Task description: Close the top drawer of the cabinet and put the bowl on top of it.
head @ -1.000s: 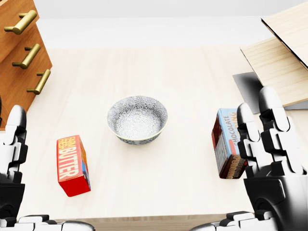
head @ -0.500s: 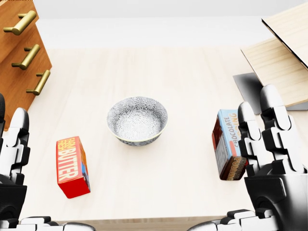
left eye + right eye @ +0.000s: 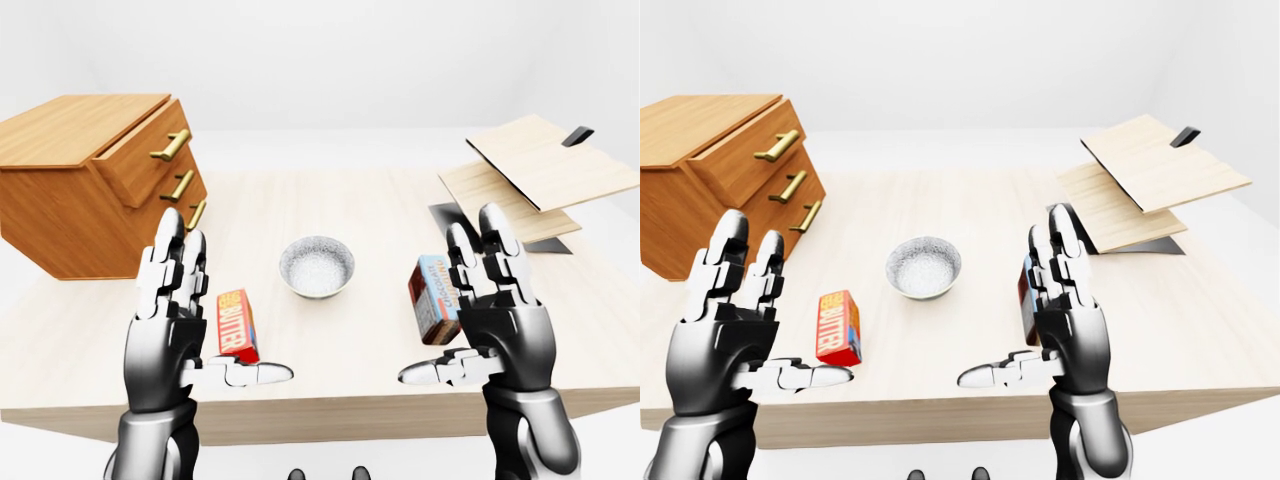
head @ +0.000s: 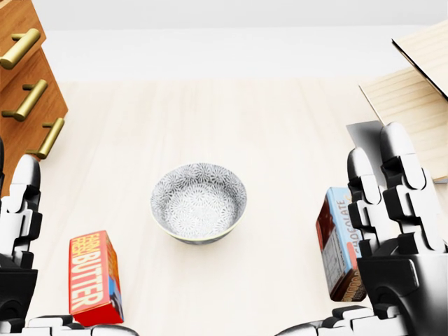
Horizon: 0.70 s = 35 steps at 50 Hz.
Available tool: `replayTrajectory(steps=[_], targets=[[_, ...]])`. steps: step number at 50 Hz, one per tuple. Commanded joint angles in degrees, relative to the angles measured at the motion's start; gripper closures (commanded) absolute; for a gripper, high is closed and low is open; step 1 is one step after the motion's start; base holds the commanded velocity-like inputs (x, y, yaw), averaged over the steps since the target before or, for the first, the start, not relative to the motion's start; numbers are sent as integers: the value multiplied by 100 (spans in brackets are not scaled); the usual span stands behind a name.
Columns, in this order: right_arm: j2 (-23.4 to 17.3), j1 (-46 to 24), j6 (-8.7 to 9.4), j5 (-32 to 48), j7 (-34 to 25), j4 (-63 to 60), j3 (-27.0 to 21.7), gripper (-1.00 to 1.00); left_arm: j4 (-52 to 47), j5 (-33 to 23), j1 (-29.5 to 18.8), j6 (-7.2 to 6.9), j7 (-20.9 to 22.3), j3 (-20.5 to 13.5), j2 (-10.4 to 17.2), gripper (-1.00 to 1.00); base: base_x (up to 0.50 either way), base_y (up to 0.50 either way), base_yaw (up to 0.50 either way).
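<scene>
A wooden cabinet (image 3: pixel 70 190) with brass handles stands at the left of the table. Its top drawer (image 3: pixel 145 160) juts out past the two below. The grey patterned bowl (image 4: pixel 199 201) sits upright and empty mid-table, apart from both hands. My left hand (image 3: pixel 780 310) is raised near the table's near edge, open, fingers up and thumb out, with nothing in it. My right hand (image 3: pixel 1012 298) mirrors it on the right, open and holding nothing.
A red butter box (image 4: pixel 93 278) lies left of the bowl, just beyond my left hand. A chocolate box (image 4: pixel 337 241) stands to the right, partly hidden by my right fingers. Pale wooden boards (image 3: pixel 540 165) lean over a dark sheet (image 3: pixel 455 215) at the far right.
The whole head view has shifted: bowl and boxes sit lower and the cabinet further left, so the camera has moved. Both hands stay open in much the same pose.
</scene>
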State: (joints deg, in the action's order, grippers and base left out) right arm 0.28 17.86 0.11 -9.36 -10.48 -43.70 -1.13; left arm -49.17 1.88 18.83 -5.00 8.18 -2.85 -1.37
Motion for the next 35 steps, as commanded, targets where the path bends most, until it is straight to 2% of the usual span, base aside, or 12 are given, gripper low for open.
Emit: replayTrajectory(steps=[1,9,11,12,14,20,24,35], targets=[[10,57,-25,-19,-26,-46,-12,-100,-70,7,19,0,-7,13,-2,-100,23,0,0],[15,68,-25,-18,-27,-72,-12,-100,-72,17,29,0,-1,7,-3,-100,22,0,0],[13,91,23,-125,-48,-131,-46,-100,-85,24,37,0,3,4,-4,-100,20,0,0],[25,86,-24,-156,-54,-152,-78,-100,-85,25,37,0,5,3,-4,-100,0,0,0],[19,101,109,-229,-71,-232,-105,-100,-70,29,28,0,7,-7,-4,-100,0,0,0],[44,-24,223,-315,-94,-148,-245,-100,-69,28,21,0,11,-11,-6,-100,0,0,0],[91,-48,113,-98,-2,-111,-260,-100,-46,32,-6,0,12,-33,-7,-100,0,0,0],[88,-17,16,-50,-9,-89,-236,-100,-25,39,-31,0,21,-61,-10,-100,0,0,0]])
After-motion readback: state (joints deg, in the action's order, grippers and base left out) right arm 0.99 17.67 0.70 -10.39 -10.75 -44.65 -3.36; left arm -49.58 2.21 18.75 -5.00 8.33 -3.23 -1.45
